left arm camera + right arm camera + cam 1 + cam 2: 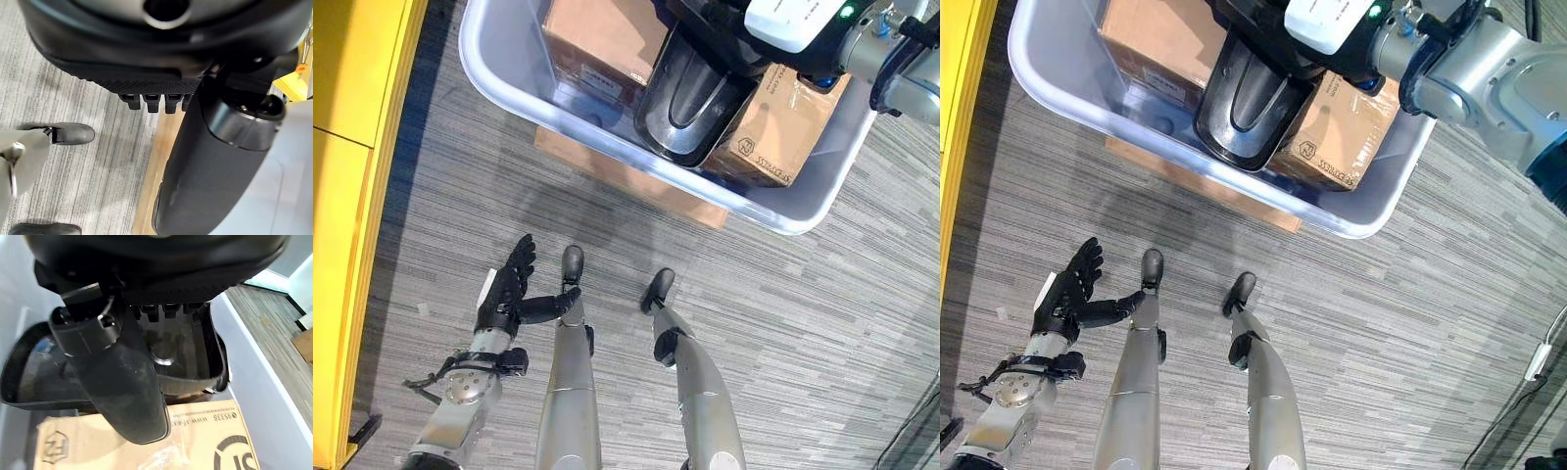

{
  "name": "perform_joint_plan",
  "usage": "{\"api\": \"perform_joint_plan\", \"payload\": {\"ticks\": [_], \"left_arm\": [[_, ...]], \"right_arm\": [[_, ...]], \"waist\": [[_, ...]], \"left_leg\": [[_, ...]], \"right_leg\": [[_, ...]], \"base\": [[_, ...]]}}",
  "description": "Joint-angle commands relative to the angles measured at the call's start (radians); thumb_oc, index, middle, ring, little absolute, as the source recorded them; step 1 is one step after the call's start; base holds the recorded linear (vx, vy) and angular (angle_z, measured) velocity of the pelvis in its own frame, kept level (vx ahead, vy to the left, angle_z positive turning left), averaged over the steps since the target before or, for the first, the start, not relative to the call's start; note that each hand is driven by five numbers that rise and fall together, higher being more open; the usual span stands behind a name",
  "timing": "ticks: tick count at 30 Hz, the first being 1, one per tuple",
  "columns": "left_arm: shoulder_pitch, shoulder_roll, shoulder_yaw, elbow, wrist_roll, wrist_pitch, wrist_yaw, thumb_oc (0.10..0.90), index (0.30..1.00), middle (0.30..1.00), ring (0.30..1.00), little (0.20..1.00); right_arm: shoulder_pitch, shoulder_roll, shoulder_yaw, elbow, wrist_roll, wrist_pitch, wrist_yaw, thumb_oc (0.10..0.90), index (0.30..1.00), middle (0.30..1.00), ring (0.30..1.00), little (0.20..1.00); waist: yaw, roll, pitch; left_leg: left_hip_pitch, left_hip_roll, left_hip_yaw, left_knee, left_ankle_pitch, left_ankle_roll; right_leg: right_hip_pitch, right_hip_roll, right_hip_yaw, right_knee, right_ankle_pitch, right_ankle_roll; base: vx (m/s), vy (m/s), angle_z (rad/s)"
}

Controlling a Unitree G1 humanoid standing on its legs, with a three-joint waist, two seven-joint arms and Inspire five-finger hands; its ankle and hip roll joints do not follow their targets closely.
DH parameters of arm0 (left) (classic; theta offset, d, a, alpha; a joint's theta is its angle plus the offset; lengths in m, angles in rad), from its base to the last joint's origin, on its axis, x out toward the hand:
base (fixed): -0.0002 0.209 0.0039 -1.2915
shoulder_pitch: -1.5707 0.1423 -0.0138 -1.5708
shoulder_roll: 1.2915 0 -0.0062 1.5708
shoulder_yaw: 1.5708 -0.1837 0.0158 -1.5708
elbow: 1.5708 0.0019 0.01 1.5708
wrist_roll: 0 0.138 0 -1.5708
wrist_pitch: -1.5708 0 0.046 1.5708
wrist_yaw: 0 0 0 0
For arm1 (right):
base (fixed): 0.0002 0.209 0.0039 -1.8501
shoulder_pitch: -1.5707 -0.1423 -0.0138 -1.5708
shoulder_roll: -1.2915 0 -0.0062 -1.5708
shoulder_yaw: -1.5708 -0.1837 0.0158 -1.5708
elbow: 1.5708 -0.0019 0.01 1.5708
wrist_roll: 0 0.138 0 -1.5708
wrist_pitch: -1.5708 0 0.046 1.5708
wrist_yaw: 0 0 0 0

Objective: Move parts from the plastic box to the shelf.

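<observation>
The left hand (512, 292) hangs low over the grey striped floor (783, 323), fingers straight and spread, thumb out, holding nothing. Well beyond it stands the plastic box (509, 83), pale and translucent, resting on a flat brown board (607, 166) that peeks out under its near wall.

Inside the box lie two cardboard cartons, the left carton (602, 34) toward the far left corner and the right carton (783, 122) against the near right wall. Between them, leaning on the right carton, sits the black part (690, 93), a glossy tray-like shell with a raised rim.

The right hand (122, 377) reaches down into the box over that shell. In the right wrist view its thumb lies across the shell's rim and the fingers (168, 311) drop inside the hollow, but they are not clamped on the rim. A yellow shelf (357, 196) edge runs along the left side of the floor.

The step in hand appears to be taking hold of the black part. To do it well, thumb and fingers should pinch the rim wall firmly from both sides before any lift, since a glossy shell may slip. The lift should go straight up until it clears the near wall and the right carton, then swing left toward the shelf, with the left hand ready to steady the free end
</observation>
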Motion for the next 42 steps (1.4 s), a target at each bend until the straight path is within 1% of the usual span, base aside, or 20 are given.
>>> {"api": "perform_joint_plan", "payload": {"ticks": [1, 8, 14, 16, 20, 21, 22, 26, 27, 28, 30, 34, 42], "left_arm": [[0.057, 0.044, 0.063, -0.130, -0.028, -0.079, 0.008, 0.900, 1.000, 1.000, 1.000, 1.000], [0.065, 0.052, 0.062, -0.148, -0.035, -0.081, 0.001, 0.900, 1.000, 1.000, 1.000, 1.000], [0.060, 0.044, 0.047, -0.136, -0.038, -0.083, 0.000, 0.900, 1.000, 1.000, 1.000, 1.000], [0.053, 0.040, 0.040, -0.138, -0.042, -0.088, -0.001, 0.900, 1.000, 1.000, 1.000, 1.000], [0.047, 0.035, 0.034, -0.144, -0.049, -0.093, 0.001, 0.900, 1.000, 1.000, 1.000, 1.000], [0.047, 0.035, 0.034, -0.144, -0.049, -0.093, 0.001, 0.900, 1.000, 1.000, 1.000, 1.000], [0.042, 0.032, 0.028, -0.142, -0.049, -0.095, 0.003, 0.900, 1.000, 1.000, 1.000, 1.000], [0.034, 0.024, 0.019, -0.140, -0.051, -0.096, 0.005, 0.900, 1.000, 1.000, 1.000, 1.000], [0.032, 0.022, 0.018, -0.140, -0.052, -0.096, 0.004, 0.900, 1.000, 1.000, 1.000, 1.000], [0.032, 0.022, 0.018, -0.140, -0.051, -0.096, 0.005, 0.900, 1.000, 1.000, 1.000, 1.000], [0.022, 0.016, 0.009, -0.135, -0.054, -0.096, 0.004, 0.900, 1.000, 1.000, 1.000, 1.000], [0.015, 0.016, 0.004, -0.126, -0.055, -0.094, -0.001, 0.900, 1.000, 1.000, 1.000, 1.000], [0.007, 0.021, -0.001, -0.122, -0.055, -0.092, -0.008, 0.900, 1.000, 1.000, 1.000, 1.000]], "right_arm": [[-0.106, -0.079, -0.022, 0.066, 0.057, 0.057, -0.064, 0.900, 1.000, 1.000, 1.000, 1.000], [-0.082, -0.081, -0.022, 0.094, 0.081, 0.058, -0.057, 0.900, 1.000, 1.000, 1.000, 1.000], [-0.069, -0.072, -0.022, 0.133, 0.095, 0.060, -0.058, 0.900, 1.000, 1.000, 1.000, 1.000], [-0.066, -0.054, -0.022, 0.172, 0.108, 0.060, -0.062, 0.900, 1.000, 1.000, 1.000, 1.000], [-0.063, -0.036, -0.022, 0.191, 0.117, 0.061, -0.064, 0.900, 1.000, 1.000, 1.000, 1.000], [-0.063, -0.035, -0.022, 0.192, 0.117, 0.061, -0.064, 0.900, 1.000, 1.000, 1.000, 1.000], [-0.056, -0.019, -0.022, 0.213, 0.117, 0.060, -0.064, 0.900, 1.000, 1.000, 1.000, 1.000], [-0.047, 0.004, -0.022, 0.237, 0.127, 0.060, -0.063, 0.900, 1.000, 1.000, 1.000, 1.000], [-0.043, 0.008, -0.022, 0.240, 0.130, 0.059, -0.060, 0.861, 0.945, 0.945, 0.945, 0.945], [-0.043, 0.008, -0.022, 0.240, 0.130, 0.059, -0.060, 0.861, 0.945, 0.945, 0.945, 0.945], [-0.030, 0.020, -0.022, 0.261, 0.146, 0.059, -0.048, 0.400, 0.300, 0.300, 0.300, 0.300], [-0.003, 0.019, -0.022, 0.242, 0.165, 0.050, -0.036, 0.400, 0.300, 0.300, 0.300, 0.300], [0.026, 0.017, -0.022, 0.230, 0.163, 0.042, -0.036, 0.400, 0.300, 0.300, 0.300, 0.300]], "waist": [[0.031, -0.001, 0.045], [0.039, 0.021, 0.045], [0.040, 0.050, 0.045], [0.043, 0.070, 0.045], [0.045, 0.089, 0.045], [0.045, 0.089, 0.045], [0.049, 0.099, 0.045], [0.052, 0.116, 0.045], [0.053, 0.120, 0.045], [0.053, 0.120, 0.045], [0.054, 0.128, 0.045], [0.055, 0.125, 0.045], [0.059, 0.124, 0.045]], "left_leg": [[0.074, 0.019, -0.006, 0.186, -0.237, -0.009], [0.047, 0.018, -0.006, 0.204, -0.241, -0.005], [0.024, 0.013, -0.008, 0.226, -0.246, -0.002], [0.008, 0.012, -0.012, 0.242, -0.250, 0.000], [-0.009, 0.010, -0.017, 0.254, -0.251, 0.002], [-0.010, 0.010, -0.017, 0.255, -0.251, 0.002], [-0.024, 0.009, -0.019, 0.260, -0.248, 0.003], [-0.043, 0.008, -0.026, 0.271, -0.246, 0.004], [-0.045, 0.008, -0.028, 0.273, -0.246, 0.004], [-0.045, 0.008, -0.028, 0.273, -0.246, 0.004], [-0.048, 0.006, -0.030, 0.277, -0.246, 0.005], [-0.043, 0.007, -0.035, 0.276, -0.243, 0.004], [-0.015, 0.005, -0.038, 0.265, -0.239, 0.004]], "right_leg": [[0.135, -0.025, 0.016, 0.054, -0.125, 0.106], [0.100, -0.030, 0.013, 0.087, -0.138, 0.105], [0.063, -0.037, 0.017, 0.131, -0.155, 0.100], [0.042, -0.042, 0.018, 0.156, -0.165, 0.098], [0.015, -0.045, 0.020, 0.181, -0.170, 0.097], [0.014, -0.045, 0.020, 0.182, -0.171, 0.097], [-0.004, -0.048, 0.019, 0.199, -0.174, 0.097], [-0.025, -0.050, 0.020, 0.218, -0.180, 0.095], [-0.028, -0.050, 0.019, 0.223, -0.181, 0.095], [-0.028, -0.050, 0.019, 0.223, -0.181, 0.095], [-0.033, -0.053, 0.017, 0.231, -0.181, 0.095], [-0.026, -0.052, 0.007, 0.227, -0.174, 0.096], [0.006, -0.049, 0.000, 0.202, -0.161, 0.100]], "base": [[0.00, 0.000, 0.00], [0.00, -0.002, 0.00], [0.01, -0.008, 0.03], [0.00, 0.000, 0.00], [0.00, -0.011, 0.03], [-0.01, -0.034, 0.00], [-0.01, -0.031, 0.00], [-0.01, -0.021, 0.03], [0.00, 0.000, 0.00], [0.00, 0.000, 0.00], [-0.02, -0.010, 0.02], [-0.03, -0.017, 0.02], [0.00, -0.001, 0.00]]}}
